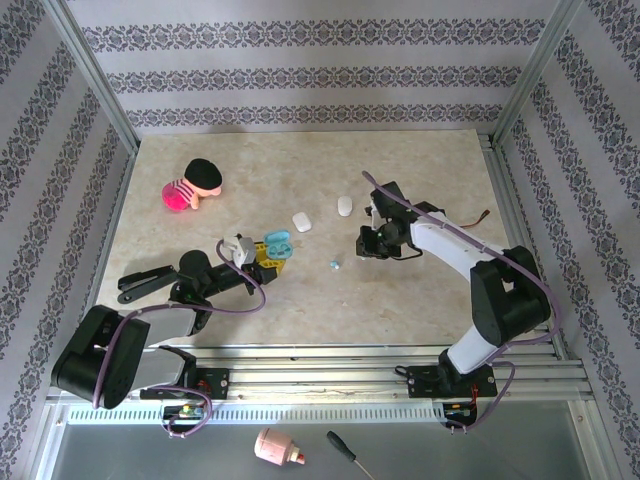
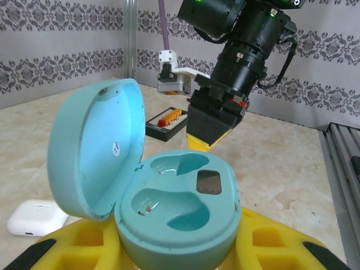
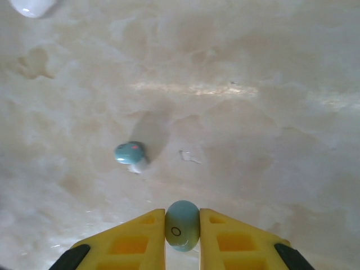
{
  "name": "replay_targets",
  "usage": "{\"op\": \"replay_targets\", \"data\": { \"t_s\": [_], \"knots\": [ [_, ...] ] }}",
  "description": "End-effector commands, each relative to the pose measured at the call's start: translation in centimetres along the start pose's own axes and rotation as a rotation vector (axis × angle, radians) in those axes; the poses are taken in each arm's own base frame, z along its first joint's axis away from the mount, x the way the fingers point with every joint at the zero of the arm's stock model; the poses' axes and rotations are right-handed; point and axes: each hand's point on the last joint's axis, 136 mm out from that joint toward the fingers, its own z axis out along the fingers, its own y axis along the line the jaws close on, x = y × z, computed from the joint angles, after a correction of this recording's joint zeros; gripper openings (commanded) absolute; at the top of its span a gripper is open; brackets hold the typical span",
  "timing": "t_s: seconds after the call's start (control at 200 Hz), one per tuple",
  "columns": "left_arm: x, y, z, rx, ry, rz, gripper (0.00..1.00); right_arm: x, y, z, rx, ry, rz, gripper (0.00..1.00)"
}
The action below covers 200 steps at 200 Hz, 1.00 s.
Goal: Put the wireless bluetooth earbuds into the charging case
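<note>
Your left gripper (image 2: 180, 247) is clamped on a pale teal, pebble-shaped plastic charging case (image 2: 180, 214). It holds the case left of the middle of the beige marble-patterned table (image 1: 430, 170), toward the near edge. The case's lid stands open and tilted back on its hinge, with two moulded wells showing in the base.

Your right gripper (image 3: 181, 230) is closed narrow on a pale teal plastic earbud (image 3: 181, 222), pinched between its yellow pads (image 3: 135, 239). It sits right of the table's middle, apart from the case.

A second pale teal earbud (image 1: 335, 265) lies loose on the table between the case and the right gripper, slightly nearer the near edge.

Two closed white pebble-shaped cases lie near each other past the middle. One white case (image 1: 302, 222) is closer to the teal case, and the other white case (image 1: 344, 205) is farther toward the far edge.

A pink-and-black plush toy (image 1: 192, 183) sits toward the far left corner. A black-handled screwdriver (image 1: 345, 450) lies off the table, on the grey ledge below the arm bases.
</note>
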Motion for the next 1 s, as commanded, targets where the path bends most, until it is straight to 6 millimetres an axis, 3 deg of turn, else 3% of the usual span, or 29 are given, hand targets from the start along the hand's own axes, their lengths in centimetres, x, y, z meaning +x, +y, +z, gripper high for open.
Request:
{"op": "replay_targets", "data": {
  "t_s": [0.0,0.3,0.73,0.994],
  "knots": [
    [-1.8,-0.5,0.4,0.048,-0.058,0.042,0.34,0.0,2.9,-1.1,-0.176,0.001,0.033,0.17],
    [-2.0,-0.7,1.2,0.094,-0.074,0.025,0.33,0.6,6.1,-3.8,-0.281,-0.021,-0.113,0.18],
    [-2.2,-1.6,1.5,0.151,-0.074,0.042,0.33,3.7,16.3,-9.0,-0.539,-0.029,-0.522,0.16],
    [-2.1,-2.3,1.3,0.184,-0.079,0.053,0.32,4.9,19.9,-10.4,-0.622,-0.027,-0.643,0.16]
  ]
}}
